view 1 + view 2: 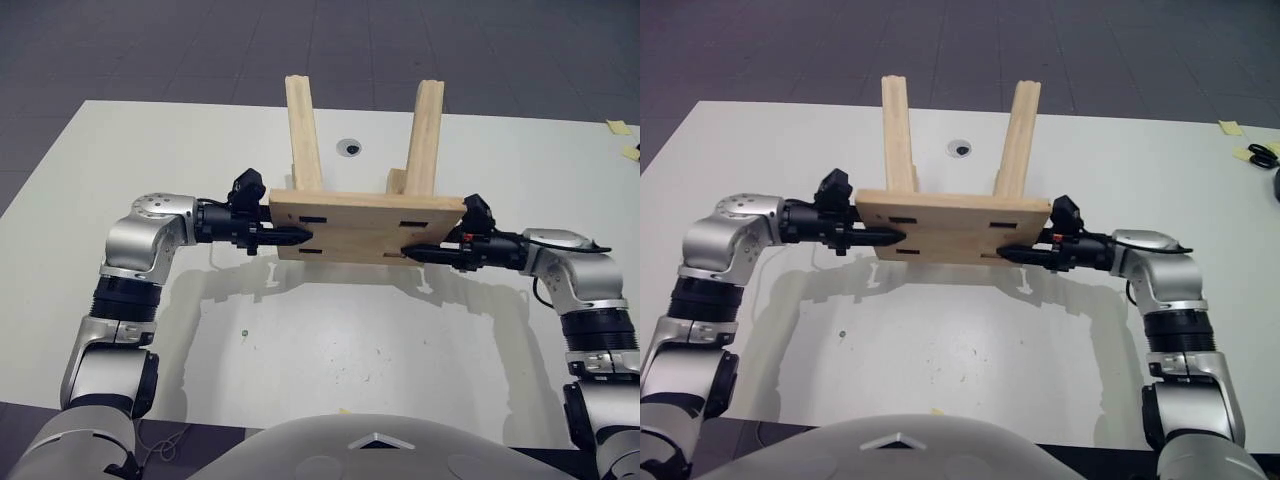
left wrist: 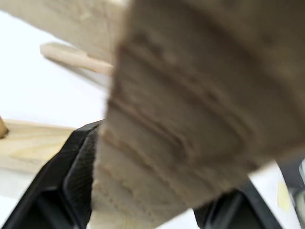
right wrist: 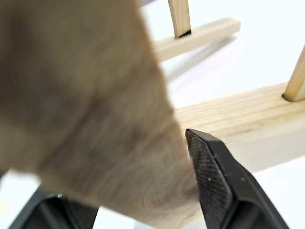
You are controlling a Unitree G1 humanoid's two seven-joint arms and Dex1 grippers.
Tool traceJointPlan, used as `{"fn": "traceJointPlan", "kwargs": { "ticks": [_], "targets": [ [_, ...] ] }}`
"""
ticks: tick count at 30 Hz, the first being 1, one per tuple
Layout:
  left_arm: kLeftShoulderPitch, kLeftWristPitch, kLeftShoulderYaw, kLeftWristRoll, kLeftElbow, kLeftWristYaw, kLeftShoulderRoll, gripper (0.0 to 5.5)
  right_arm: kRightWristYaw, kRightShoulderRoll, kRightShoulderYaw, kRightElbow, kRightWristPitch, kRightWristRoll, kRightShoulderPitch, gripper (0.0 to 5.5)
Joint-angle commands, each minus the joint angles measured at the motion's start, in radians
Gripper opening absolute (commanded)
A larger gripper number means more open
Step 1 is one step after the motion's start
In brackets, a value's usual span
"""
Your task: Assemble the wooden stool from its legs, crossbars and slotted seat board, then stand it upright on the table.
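Four legs (image 1: 303, 130), one seat board (image 1: 360, 225)

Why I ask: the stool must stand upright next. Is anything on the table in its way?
Nothing visible does. The left gripper and right gripper clamp the seat board at its ends, legs pointing away over the table. Only a small round port sits in the table between the legs.
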Motion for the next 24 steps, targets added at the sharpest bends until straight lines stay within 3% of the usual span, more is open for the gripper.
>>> {"fn": "traceJointPlan", "kwargs": {
  "ticks": [1,3,6,10,14,17,20,24],
  "targets": [
    [0.021,0.425,0.165,-0.283,-0.178,0.2,-0.104,2.26,-0.267,0.141,-0.307,-0.084,0.515,0.483,-0.093,2.5],
    [-0.035,0.569,0.311,-0.402,-0.225,0.361,-0.183,2.19,-0.431,0.184,-0.397,-0.108,0.557,0.669,-0.125,2.5],
    [-0.162,0.63,0.514,-0.61,-0.236,0.698,-0.314,2.04,-0.755,0.221,-0.427,-0.156,0.418,1.013,-0.139,2.45],
    [-0.229,0.474,0.554,-0.86,-0.244,1.113,-0.401,1.7,-1.064,0.278,-0.409,-0.274,0.209,1.255,-0.113,2.2],
    [-0.266,0.365,0.583,-0.914,-0.198,1.378,-0.451,1.58,-1.281,0.354,-0.413,-0.345,0.065,1.29,-0.126,1.97],
    [-0.286,0.301,0.638,-0.848,-0.076,1.537,-0.445,1.54,-1.395,0.391,-0.434,-0.365,-0.022,1.248,-0.157,2.62],
    [-0.301,0.2,0.703,-0.791,0.032,1.68,-0.43,2.3,-1.451,0.412,-0.457,-0.375,-0.097,1.214,-0.161,3.2],
    [-0.319,0.15,0.729,-0.823,0.061,1.73,-0.425,2.98,-1.488,0.454,-0.453,-0.432,-0.15,1.21,-0.118,3.86]
  ]
}}
